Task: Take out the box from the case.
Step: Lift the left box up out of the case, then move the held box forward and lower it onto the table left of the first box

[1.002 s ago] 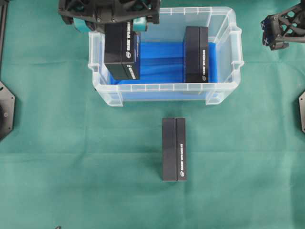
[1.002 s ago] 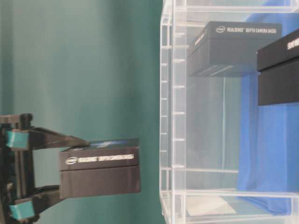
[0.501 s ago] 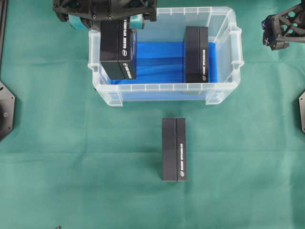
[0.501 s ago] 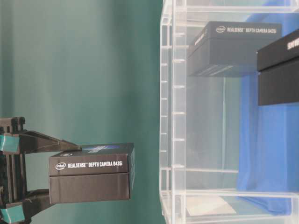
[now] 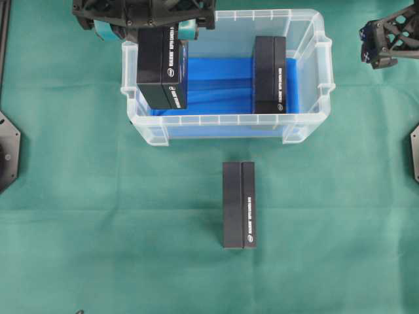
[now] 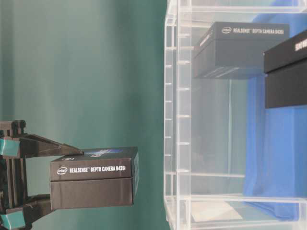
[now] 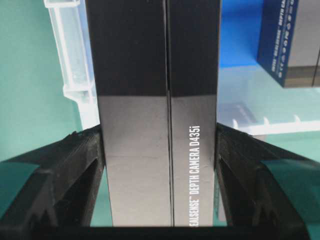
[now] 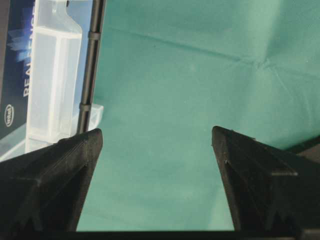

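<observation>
Green cloth [image 5: 98, 216] covers the table. Left gripper [image 7: 160, 165] clamps a black rectangular cardboard box [image 5: 162, 69] above the clear plastic case [image 5: 226, 120]; right gripper [image 8: 157, 165] gapes wide, holding nothing.

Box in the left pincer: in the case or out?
Out. The table-level view shows the box held in the left pincer, clear of the case.

Green cloth-covered table [image 5: 98, 216]. On it: the clear plastic case [image 5: 308, 124] near the far edge; one black box [image 5: 239, 205] lying flat just in front of the case, apart from it.
</observation>
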You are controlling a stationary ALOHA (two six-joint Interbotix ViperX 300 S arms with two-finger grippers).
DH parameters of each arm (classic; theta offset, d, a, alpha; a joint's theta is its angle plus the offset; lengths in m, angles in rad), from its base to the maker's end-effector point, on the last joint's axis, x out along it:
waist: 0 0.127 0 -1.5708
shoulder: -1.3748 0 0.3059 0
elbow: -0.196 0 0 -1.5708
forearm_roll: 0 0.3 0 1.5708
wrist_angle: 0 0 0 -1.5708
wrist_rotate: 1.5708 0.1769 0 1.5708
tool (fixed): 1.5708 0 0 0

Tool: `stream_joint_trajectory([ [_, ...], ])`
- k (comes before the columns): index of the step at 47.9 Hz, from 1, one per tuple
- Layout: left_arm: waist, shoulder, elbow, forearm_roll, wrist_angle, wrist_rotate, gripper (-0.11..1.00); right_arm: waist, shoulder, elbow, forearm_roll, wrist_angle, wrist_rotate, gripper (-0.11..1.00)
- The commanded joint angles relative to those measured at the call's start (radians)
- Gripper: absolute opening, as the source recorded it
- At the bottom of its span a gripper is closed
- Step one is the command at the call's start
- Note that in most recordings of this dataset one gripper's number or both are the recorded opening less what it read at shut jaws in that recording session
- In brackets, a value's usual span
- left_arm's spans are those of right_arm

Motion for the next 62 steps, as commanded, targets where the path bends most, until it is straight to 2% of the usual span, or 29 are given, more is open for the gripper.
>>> stream_joint_trajectory([
  [1,-0.002,-0.035,-0.032,0.003,0.000,0.002,0.60,0.002,-0.009,-0.009,-0.003,-0.005,0.000,0.87],
  [62,-0.017,-0.037,-0.029,0.005,0.000,-0.011,0.60,0.008,-0.011,-0.008,-0.003,-0.003,0.002,0.87],
])
